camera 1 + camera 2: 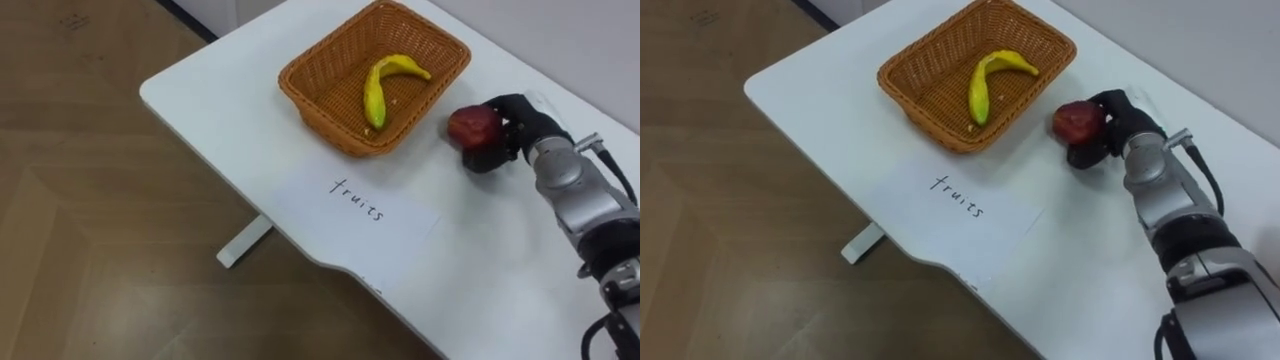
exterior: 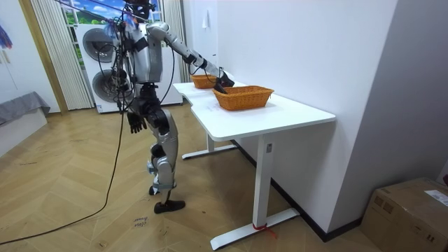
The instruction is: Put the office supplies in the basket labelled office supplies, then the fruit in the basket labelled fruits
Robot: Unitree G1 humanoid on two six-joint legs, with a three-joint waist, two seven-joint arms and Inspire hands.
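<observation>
The right hand (image 1: 508, 132) grips a red apple (image 1: 473, 126) in curled fingers, just beside the basket (image 1: 310, 103) holding a banana (image 1: 377, 88). The left hand (image 2: 136, 124) hangs low; it is open.

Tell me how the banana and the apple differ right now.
The banana is yellow, long and curved; the apple is red and round. The banana lies inside the basket; the apple is outside it, beside its right rim, over the table. The banana lies free; the apple is gripped in the right hand. Both are fruit.
</observation>
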